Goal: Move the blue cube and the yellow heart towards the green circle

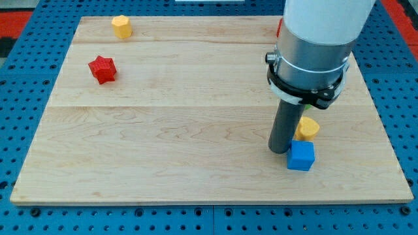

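Note:
The blue cube (301, 156) lies near the view's bottom right on the wooden board (163, 130). The yellow heart (307, 127) sits just above it, touching or nearly touching. My tip (281, 151) rests on the board right beside the blue cube's left edge and below-left of the yellow heart. The arm's body hides the board's upper right. Only a sliver of the green circle shows in this view.
A red star (102, 69) lies at the upper left. A yellow hexagon-like block (121, 26) sits near the top edge at left. A sliver of a red block (279, 28) peeks from behind the arm at the top right.

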Action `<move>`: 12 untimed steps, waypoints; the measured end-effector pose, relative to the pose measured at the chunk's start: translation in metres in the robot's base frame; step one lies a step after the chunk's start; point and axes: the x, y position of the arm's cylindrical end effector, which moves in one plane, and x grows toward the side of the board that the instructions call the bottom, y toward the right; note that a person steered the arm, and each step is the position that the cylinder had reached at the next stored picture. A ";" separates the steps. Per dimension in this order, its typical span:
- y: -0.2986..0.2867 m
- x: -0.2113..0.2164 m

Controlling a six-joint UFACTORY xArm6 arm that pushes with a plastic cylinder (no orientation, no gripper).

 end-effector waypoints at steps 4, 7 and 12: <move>0.016 0.079; 0.021 0.054; 0.050 0.018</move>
